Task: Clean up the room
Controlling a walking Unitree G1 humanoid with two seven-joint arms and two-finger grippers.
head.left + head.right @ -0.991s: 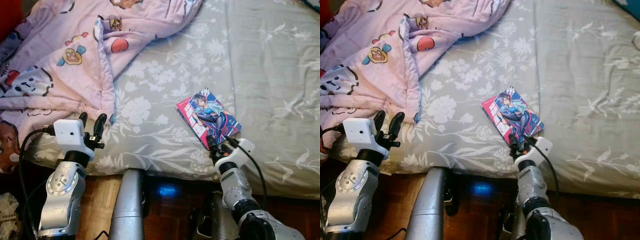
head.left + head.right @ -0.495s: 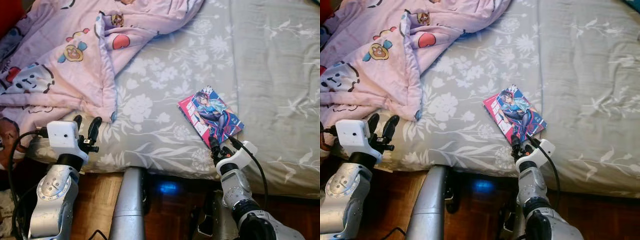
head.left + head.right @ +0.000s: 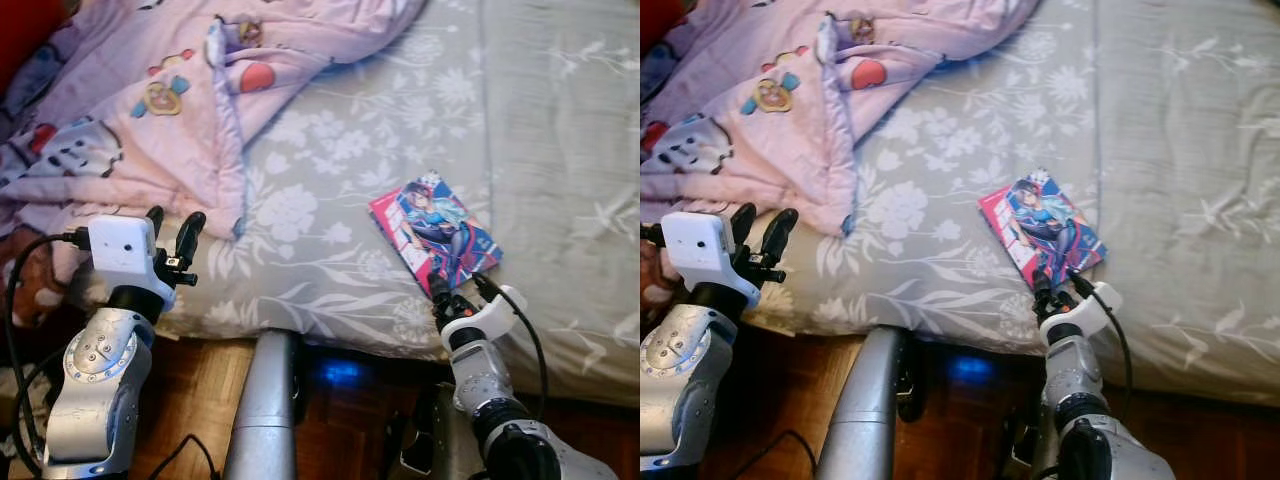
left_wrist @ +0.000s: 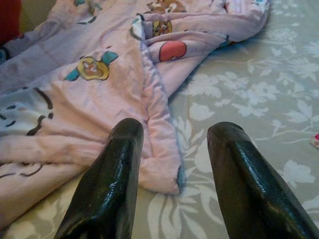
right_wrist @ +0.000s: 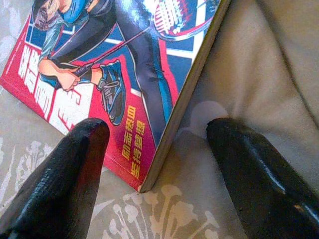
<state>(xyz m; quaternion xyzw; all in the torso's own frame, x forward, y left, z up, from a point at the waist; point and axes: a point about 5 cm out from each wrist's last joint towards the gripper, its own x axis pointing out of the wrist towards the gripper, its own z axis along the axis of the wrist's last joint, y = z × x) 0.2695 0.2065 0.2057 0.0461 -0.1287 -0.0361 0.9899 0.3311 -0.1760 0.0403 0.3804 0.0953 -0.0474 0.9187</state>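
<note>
Your right gripper (image 5: 154, 174) had eased back a touch from the book over the last second, so its near corner now sat between the spread fingertips rather than under them. You had the grey floral bedspread (image 3: 340, 160) filling the scene, the pink cartoon quilt (image 3: 130, 130) bunched at its left, and the comic book (image 3: 436, 234) lying flat near the bed's front edge. Your left gripper (image 4: 174, 174) hovered unclenched beside the quilt's corner.
</note>
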